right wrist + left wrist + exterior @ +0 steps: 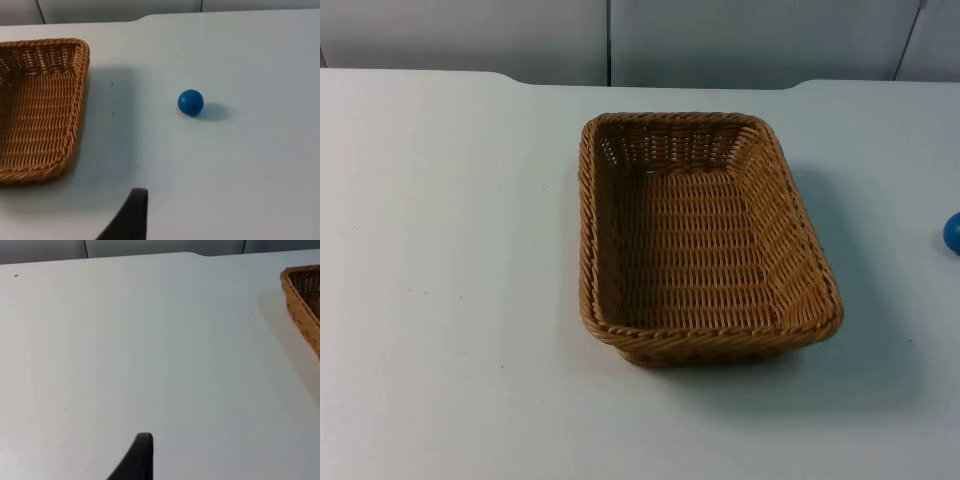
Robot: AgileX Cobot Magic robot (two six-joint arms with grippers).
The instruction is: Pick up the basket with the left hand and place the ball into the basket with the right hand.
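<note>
Wicker basket point(705, 240) empty, blue ball point(190, 102) apart

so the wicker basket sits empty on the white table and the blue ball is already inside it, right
Not quite. The basket is empty on the white table, but the blue ball is not inside it: it lies on the table beside the basket, apart from it, as the right wrist view shows. The top view catches it at the picture's right edge.

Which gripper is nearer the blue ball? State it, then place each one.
Right, judging by the wrist views. The right gripper hangs over the table with the ball just ahead of it, beside the basket. The left gripper faces bare table beyond the basket's far side.
</note>
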